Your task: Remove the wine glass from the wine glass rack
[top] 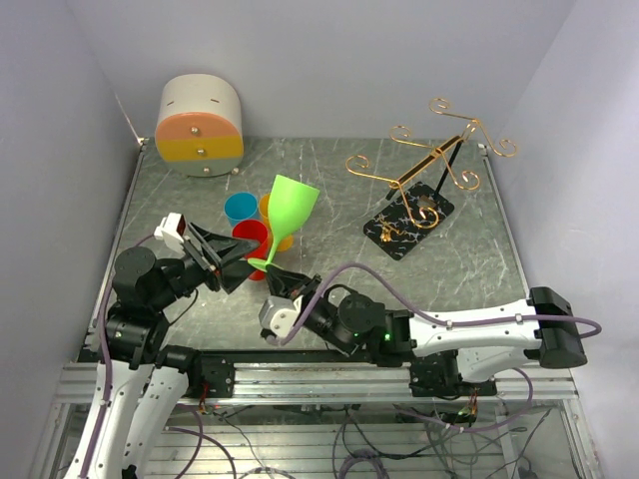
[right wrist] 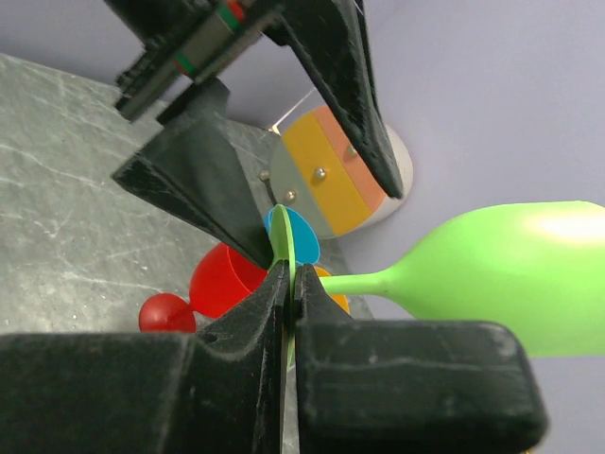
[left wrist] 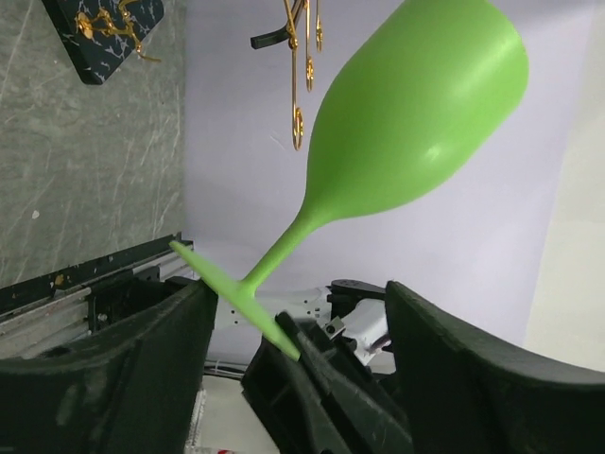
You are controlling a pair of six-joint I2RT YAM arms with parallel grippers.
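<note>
The green wine glass (top: 293, 205) is off the rack and held tilted in the air over the table's left middle. My right gripper (top: 275, 284) is shut on the rim of its flat foot (right wrist: 286, 248), with the bowl (right wrist: 501, 284) pointing away. My left gripper (top: 225, 254) is open, its two fingers standing either side of the foot (left wrist: 236, 298) without touching it. The wine glass rack (top: 429, 160), gold wire arms on a black post and black square base (top: 414, 220), stands empty at the back right. Its wire (left wrist: 298, 95) shows in the left wrist view.
Red (top: 250, 238), blue (top: 240, 208) and orange (top: 268, 205) cups cluster just behind the grippers, under the green glass. A round white box with orange and yellow drawers (top: 200, 125) stands at the back left. Walls close in the table on three sides.
</note>
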